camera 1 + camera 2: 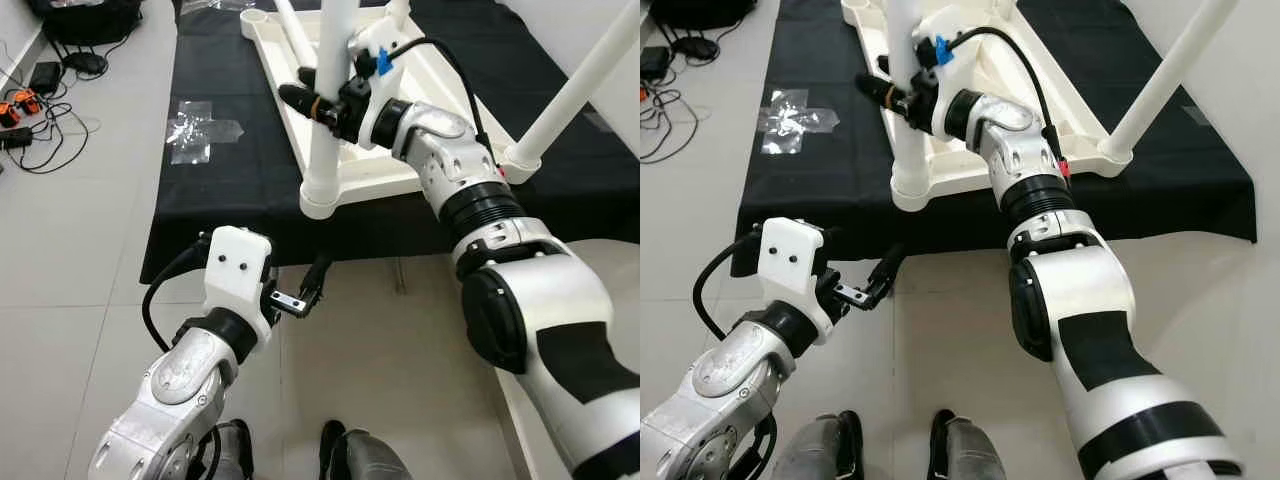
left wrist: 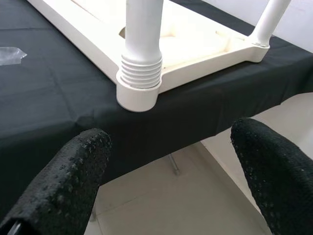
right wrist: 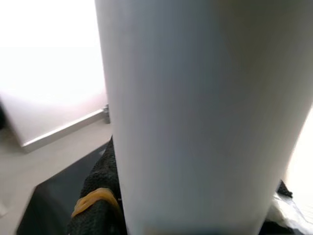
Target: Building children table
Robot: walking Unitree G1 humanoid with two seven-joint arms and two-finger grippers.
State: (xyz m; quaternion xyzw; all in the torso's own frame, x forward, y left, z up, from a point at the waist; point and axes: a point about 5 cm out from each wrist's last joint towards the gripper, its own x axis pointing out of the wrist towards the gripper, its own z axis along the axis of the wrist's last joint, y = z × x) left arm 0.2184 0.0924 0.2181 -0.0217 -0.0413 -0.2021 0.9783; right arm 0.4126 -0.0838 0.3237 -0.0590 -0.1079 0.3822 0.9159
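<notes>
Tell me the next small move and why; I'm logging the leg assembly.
Probably the right gripper should twist the near leg further into its corner socket: threads show above the socket. The open left gripper hangs idle below.

Looks like a lab or test room, not a lived-in home. Bare tiled floor (image 1: pixel 90 260), cables and chargers (image 1: pixel 40 105) loose by the wall, black cloth (image 1: pixel 230 170) over a work table.
</notes>
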